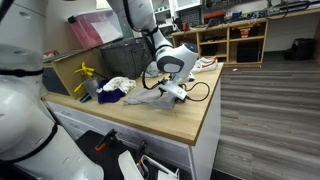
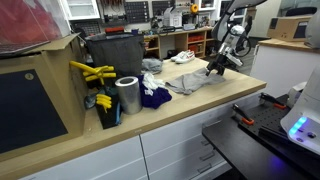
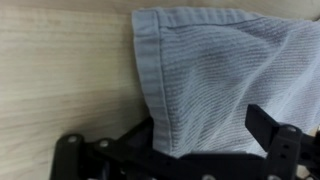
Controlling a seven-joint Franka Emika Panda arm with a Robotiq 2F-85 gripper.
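Grey cloth [image 3: 220, 70] spreads toward the upper right from the gripper [image 3: 205, 128], whose fingers flank its lower fold; they do not clamp it.

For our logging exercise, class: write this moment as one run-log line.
claw: open, astride grey cloth | grey cloth: lying on counter | nearby: blue cloth

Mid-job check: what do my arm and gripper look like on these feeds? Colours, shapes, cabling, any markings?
The arm is glossy white, built of rounded tubular links with darker bands at the joints. The gripper is black. In the wrist view its fingers are flat black links dotted with round holes. A thin black cable loops out near the gripper. No markings are readable.
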